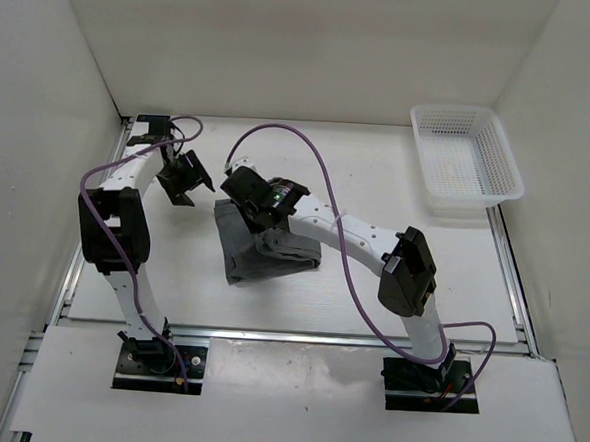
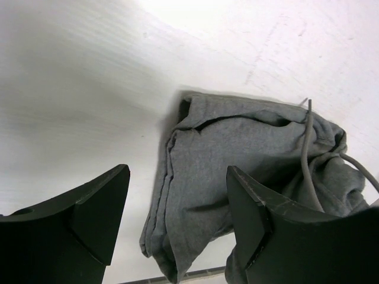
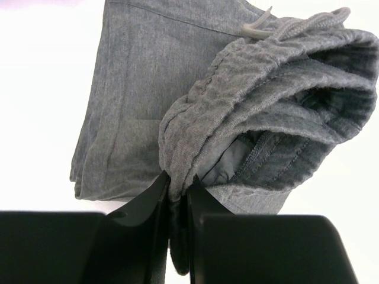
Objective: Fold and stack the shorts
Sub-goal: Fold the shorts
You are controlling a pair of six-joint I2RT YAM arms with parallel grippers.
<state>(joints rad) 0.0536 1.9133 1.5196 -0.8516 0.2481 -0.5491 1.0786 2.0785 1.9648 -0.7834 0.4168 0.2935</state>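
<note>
Your right hand (image 3: 177, 186) reaches across from the right, elbow bent, and pinches a bunched waistband fold of the shorts (image 1: 258, 259), which lie mid-worktop (image 1: 378, 176). Your left hand (image 2: 177, 177) hangs just beside them, jaws spread, holding nothing.

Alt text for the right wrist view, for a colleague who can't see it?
The right gripper is shut on a bunched fold of the dark grey shorts near the waistband. The drawstring lies atop that bunch, and the rest of the shorts lies flat on the white table.
</note>
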